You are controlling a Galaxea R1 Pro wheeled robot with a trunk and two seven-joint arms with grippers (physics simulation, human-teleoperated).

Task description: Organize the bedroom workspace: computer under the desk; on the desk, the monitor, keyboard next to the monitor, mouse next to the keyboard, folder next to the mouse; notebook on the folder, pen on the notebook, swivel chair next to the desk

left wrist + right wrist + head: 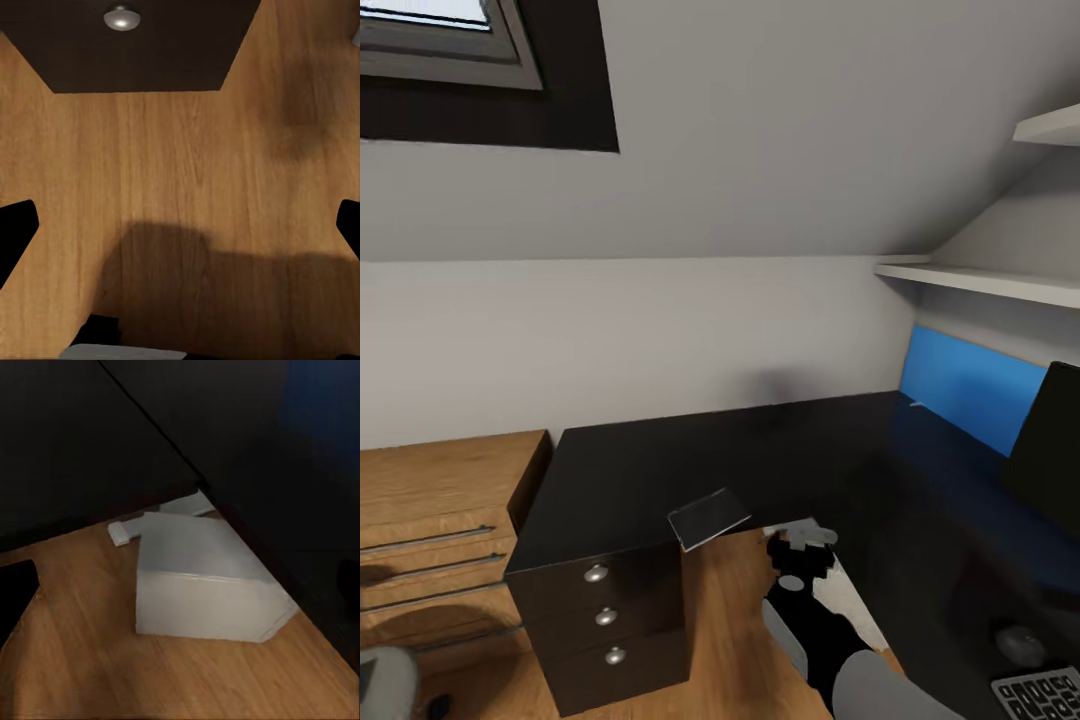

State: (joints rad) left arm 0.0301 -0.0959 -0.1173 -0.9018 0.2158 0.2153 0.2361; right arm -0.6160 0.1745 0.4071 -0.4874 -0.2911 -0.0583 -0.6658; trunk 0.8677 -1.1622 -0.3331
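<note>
The L-shaped black desk (660, 455) fills the middle of the head view. A thin dark grey notebook (707, 518) lies at the desk's inner edge, overhanging the floor. The monitor (1052, 450) stands on the desk at the far right, with the mouse (1020, 643) and a corner of the keyboard (1042, 692) nearer me. The light grey computer (202, 577) rests on the wooden floor against the desk's edge. My right gripper (180, 585) hovers open above it, and it also shows low between the desk's wings (800, 545). My left gripper (180, 225) hangs open over bare floor.
The dark drawer unit (605, 620) with round silver knobs (120, 16) stands under the desk's left end. A wooden chest of drawers (435, 540) sits left of it. A blue panel (965, 385) lines the wall behind the desk, below white shelves (980, 280).
</note>
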